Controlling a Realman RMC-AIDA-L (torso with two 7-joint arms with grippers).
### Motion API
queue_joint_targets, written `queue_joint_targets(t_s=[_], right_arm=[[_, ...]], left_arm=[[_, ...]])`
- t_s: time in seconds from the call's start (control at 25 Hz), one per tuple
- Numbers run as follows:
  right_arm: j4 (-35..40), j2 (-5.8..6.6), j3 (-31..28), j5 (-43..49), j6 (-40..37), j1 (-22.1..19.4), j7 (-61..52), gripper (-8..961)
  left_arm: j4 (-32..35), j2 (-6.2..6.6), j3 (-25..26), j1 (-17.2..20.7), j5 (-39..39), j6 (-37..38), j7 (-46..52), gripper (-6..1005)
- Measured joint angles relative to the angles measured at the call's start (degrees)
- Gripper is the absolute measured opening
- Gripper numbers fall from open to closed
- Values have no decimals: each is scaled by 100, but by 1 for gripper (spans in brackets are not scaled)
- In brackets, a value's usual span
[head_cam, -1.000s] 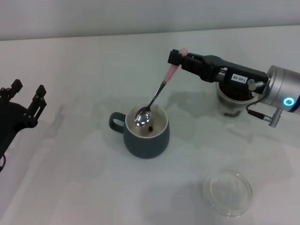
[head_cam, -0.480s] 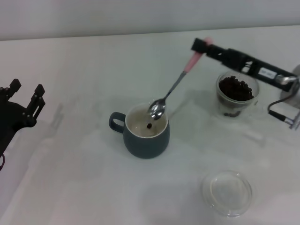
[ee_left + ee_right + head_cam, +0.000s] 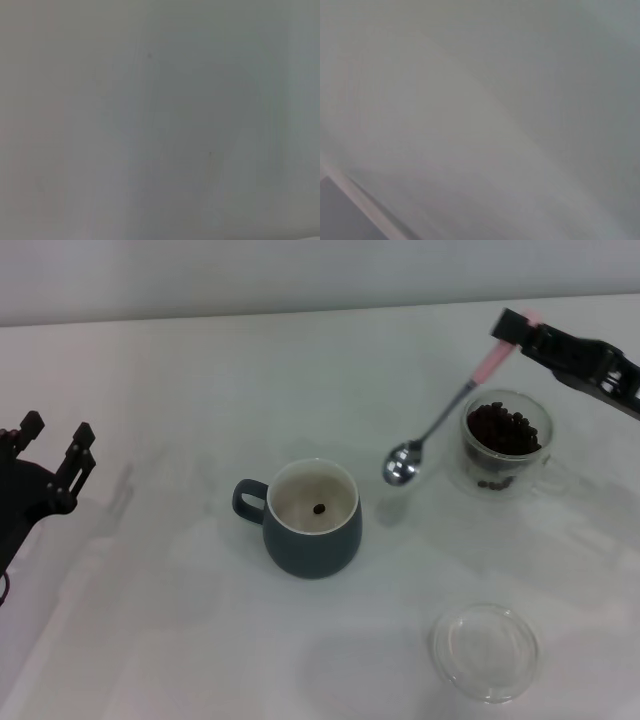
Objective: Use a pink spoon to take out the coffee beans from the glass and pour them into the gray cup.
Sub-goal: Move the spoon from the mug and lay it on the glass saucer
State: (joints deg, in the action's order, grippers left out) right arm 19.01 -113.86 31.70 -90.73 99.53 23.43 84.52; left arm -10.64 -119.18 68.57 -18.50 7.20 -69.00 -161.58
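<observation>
so the right gripper (image 3: 512, 328), clamped on the pink spoon (image 3: 446, 416), just swung it off the gray cup (image 3: 311, 519) toward the glass (image 3: 506, 443), leaving 1 bean inside the cup, so next scoop's coming; left gripper (image 3: 55, 455) sits parked, fingers spread.

Both arms are matte black: the left pincer (image 3: 55, 440) shows blocky prongs, the right pincer (image 3: 515, 328) is slim.

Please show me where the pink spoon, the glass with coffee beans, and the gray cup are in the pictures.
pink spoon (image 3: 404, 461): head view, on its silver bowl.
glass (image 3: 506, 478): head view, on its clear front wall, below the beans.
gray cup (image 3: 312, 552): head view, on its dark outer wall.
</observation>
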Motion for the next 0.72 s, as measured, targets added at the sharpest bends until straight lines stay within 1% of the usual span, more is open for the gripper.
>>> queue_joint_targets(t_s=[0.12,0.24,0.52,0.64,0.72], right_arm=[[238,8,48,38,14,-217,58,154],[431,58,122,47,14,-446,115,153],[476,358,233,115,4,-917,368,154],[459,460,266,327,7,-1025,389,154],[446,501,266,546,5,-1055,385,153]], left_arm=[[0,0,3,4,0,0,-6,592],[4,0,22,7,0,0,-10,592],[33,4,31,-28,0,48,-20,592],[20,15,34,-35,1,51,-22,592],[10,20,38,-37,3,53,-23,593]])
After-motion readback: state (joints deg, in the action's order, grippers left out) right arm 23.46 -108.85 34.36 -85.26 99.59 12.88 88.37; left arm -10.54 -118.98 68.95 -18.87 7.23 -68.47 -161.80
